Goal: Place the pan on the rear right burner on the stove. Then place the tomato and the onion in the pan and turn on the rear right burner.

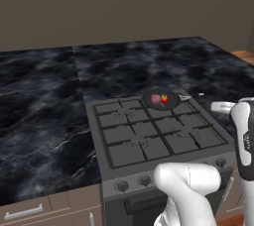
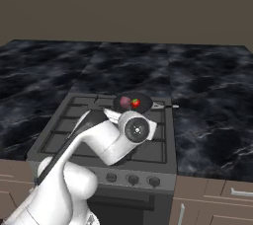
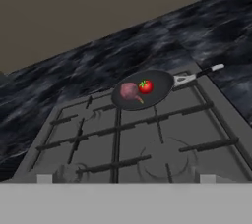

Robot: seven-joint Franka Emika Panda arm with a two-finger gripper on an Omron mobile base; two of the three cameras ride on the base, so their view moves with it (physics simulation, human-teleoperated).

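The gripper hung well above the front of the stove (image 3: 147, 144), looking down across it. Whether its fingers stood apart or together could not be told, since the tips were not clear in the hand view; nothing appeared to be held.

Nearest the tool, below and in front of it, ran the row of round knobs (image 2: 132, 179) on the stove's front panel. The remaining step, judging by the scene, was turning on the rear right burner, so the knob for that burner lay down and toward the tool, not out over the grates. Which knob governs it could not be read.

Beyond the tool, the black grates (image 1: 149, 133) lay bare across the front burners, leaving free room above them.

Farthest away and to the right, the pan (image 3: 158, 81) sat on the rear right burner. Its thin handle (image 3: 197, 74) pointed right and away, reaching past the stove's edge over the dark marble counter (image 1: 44, 101). Inside the pan, the tomato (image 3: 145, 87) and the onion (image 3: 129, 91) lay just beside each other.
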